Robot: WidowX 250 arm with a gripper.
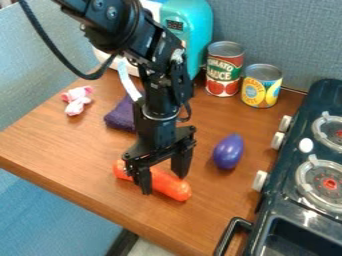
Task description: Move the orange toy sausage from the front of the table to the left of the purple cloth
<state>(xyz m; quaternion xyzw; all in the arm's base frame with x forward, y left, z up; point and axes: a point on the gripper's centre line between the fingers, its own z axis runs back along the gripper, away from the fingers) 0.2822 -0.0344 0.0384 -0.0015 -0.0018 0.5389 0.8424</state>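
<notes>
The black gripper (163, 184) hangs down over the front middle of the wooden surface, its two fingers apart. One finger stands at the near side of an orange carrot (172, 187), the other at its far side, so they straddle it. The carrot lies slanted on the wood, its middle partly hidden by the near finger. Whether the fingers touch it, I cannot tell. To the right lies a shiny purple eggplant (228, 151). A dark purple cloth (120, 115) is behind the gripper, partly covered by the arm.
Two food cans, one red and green (224, 70) and one yellow and blue (261, 86), stand at the back. A teal appliance (194, 30) is behind the arm. The dark stove (287, 200) borders the right side. A small pink-and-white toy (77, 100) lies at the left.
</notes>
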